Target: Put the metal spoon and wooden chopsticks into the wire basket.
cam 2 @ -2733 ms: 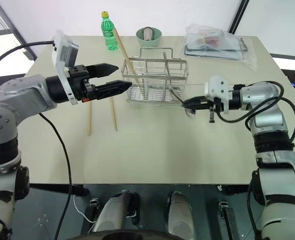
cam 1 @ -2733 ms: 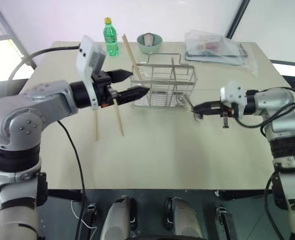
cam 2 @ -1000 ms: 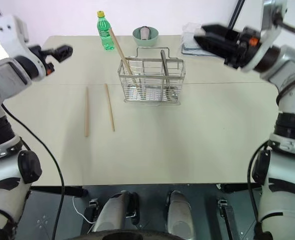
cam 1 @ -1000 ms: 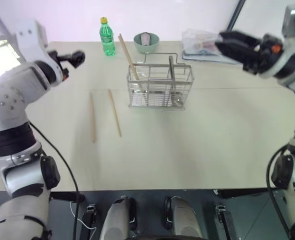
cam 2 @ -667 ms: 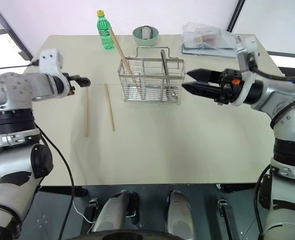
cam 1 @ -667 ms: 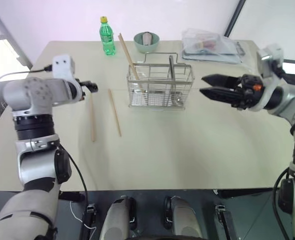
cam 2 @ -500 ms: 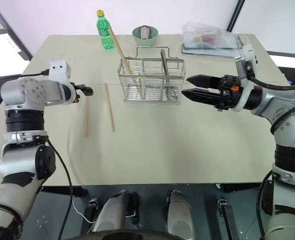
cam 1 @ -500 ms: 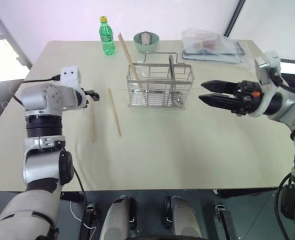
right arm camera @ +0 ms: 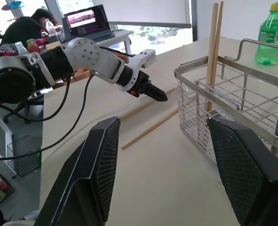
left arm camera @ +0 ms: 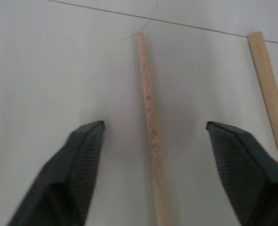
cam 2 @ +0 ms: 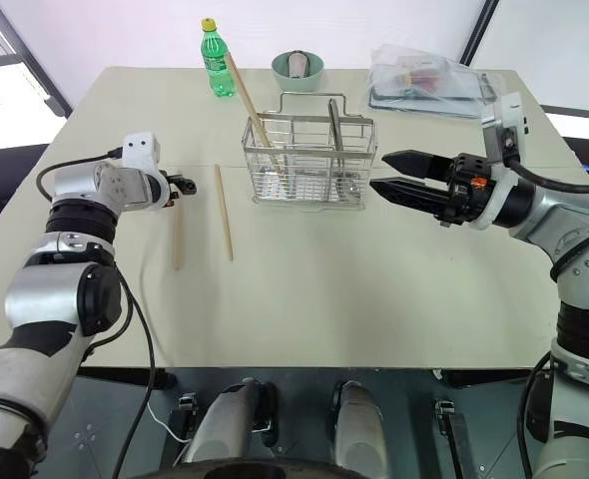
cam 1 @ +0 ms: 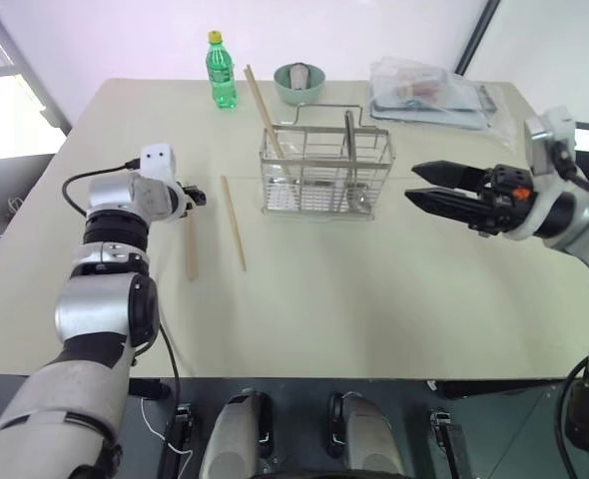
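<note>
Pale beige table (cam 1: 374,299) carries my silver wire basket (cam 1: 324,180) near centre, two wooden chopsticks leaning out of its 9 o'clock compartment. Two more pale tan wooden chopsticks (cam 1: 234,223) lie flat at the basket's 9 o'clock, apart. My left end effector (left arm camera: 151,136) straddles one, unclenched, not gripping. My right end effector (cam 2: 394,172) hovers released at 3 o'clock, bare table beneath.

Silver-grey jointed arms with black bands, black cables looped alongside; white camera box above each wrist; ribbed black fingers (right arm camera: 101,165); orange spot by right gripper (cam 1: 436,190).
</note>
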You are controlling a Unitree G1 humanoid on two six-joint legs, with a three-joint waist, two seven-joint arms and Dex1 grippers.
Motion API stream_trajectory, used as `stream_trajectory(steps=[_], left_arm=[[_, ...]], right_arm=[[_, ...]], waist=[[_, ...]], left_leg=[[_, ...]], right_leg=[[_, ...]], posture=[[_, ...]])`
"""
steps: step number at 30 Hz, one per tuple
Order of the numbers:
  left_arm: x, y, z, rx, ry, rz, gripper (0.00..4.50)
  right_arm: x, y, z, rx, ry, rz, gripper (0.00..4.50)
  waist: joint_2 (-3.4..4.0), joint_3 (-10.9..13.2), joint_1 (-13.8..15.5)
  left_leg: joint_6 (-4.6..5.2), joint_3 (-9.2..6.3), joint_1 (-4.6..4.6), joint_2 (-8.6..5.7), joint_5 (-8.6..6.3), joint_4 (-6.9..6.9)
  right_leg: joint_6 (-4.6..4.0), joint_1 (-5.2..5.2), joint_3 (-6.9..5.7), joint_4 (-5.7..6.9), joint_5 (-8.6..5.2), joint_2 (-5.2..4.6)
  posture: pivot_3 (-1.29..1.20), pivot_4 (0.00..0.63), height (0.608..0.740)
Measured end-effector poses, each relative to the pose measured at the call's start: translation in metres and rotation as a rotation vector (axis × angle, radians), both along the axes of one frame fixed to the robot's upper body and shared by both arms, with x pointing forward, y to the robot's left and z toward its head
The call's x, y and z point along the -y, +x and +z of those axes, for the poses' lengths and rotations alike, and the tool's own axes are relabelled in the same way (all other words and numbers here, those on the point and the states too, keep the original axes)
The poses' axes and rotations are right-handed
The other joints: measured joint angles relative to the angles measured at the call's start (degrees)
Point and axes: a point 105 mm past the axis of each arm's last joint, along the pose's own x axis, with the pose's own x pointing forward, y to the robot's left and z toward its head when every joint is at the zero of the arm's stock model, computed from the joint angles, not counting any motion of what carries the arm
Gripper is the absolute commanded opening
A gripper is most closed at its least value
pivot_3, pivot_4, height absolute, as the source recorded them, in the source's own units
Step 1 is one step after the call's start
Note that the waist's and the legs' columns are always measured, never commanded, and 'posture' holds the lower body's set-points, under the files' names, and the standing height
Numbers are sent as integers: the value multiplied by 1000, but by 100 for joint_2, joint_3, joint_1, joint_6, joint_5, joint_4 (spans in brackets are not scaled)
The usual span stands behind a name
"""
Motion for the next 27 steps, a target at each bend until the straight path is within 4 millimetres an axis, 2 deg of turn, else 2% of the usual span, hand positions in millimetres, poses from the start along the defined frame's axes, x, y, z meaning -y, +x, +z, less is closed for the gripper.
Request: stream_trajectory(steps=[4,11,13,16,18,20,22,23,25,27], left_arm=[[-2,1,-1,4,-3,11,144],[-10,1,0,19,-21,54,64],[-19,5,13,85,-23,96,64],[-28,13,50,276,-29,144,64],[-34,16,95,490,-84,189,64],[-31,12,158,757,-188,206,64],[-16,-5,230,1027,-301,165,64],[-7,-16,258,1127,-337,131,64],[18,-26,287,1232,-417,49,64],[43,-24,288,1246,-468,-21,64]], right_arm=[[0,0,0,2,1,-6,3039],[0,1,1,5,2,-6,3039],[0,2,4,11,5,-6,3039],[2,4,6,9,17,-12,3039],[3,5,6,1,21,-17,3039],[4,5,5,-12,19,-21,3039],[3,5,7,-11,16,-18,3039],[2,5,9,-9,16,-15,3039],[3,6,8,-21,17,-23,3039],[2,7,7,-27,21,-30,3039]], waist=[[0,0,5],[-2,1,-8],[-11,7,-10],[-18,10,-10],[-30,18,-5],[-50,29,12],[-55,32,26],[-54,31,25],[-54,28,33],[-54,28,57]], left_leg=[[3,0,-1,-1,-2,1],[4,0,-2,1,-2,0],[4,0,-8,1,-2,0],[2,0,-11,2,-1,0],[-2,-1,-16,2,1,1],[-16,-7,-33,1,10,5],[-19,-7,-45,-4,11,15],[-14,-5,-43,-7,8,15],[-7,-2,-29,-8,5,14],[4,0,-14,-8,0,14]], right_leg=[[0,1,0,-1,0,-2],[0,-2,0,0,0,0],[0,-9,0,2,1,0],[-1,-11,0,1,2,-1],[-2,-13,-1,-1,3,-3],[-4,-17,-10,-5,5,-6],[-2,-16,-15,-12,6,-13],[-1,-12,-15,-16,6,-14],[2,5,-16,-22,7,-12],[4,15,-15,-20,7,-10]], posture=[[0,150,707],[0,150,707],[0,150,707],[0,150,707],[0,150,707],[0,150,707],[0,150,707],[0,150,707],[0,150,707],[0,150,707]])
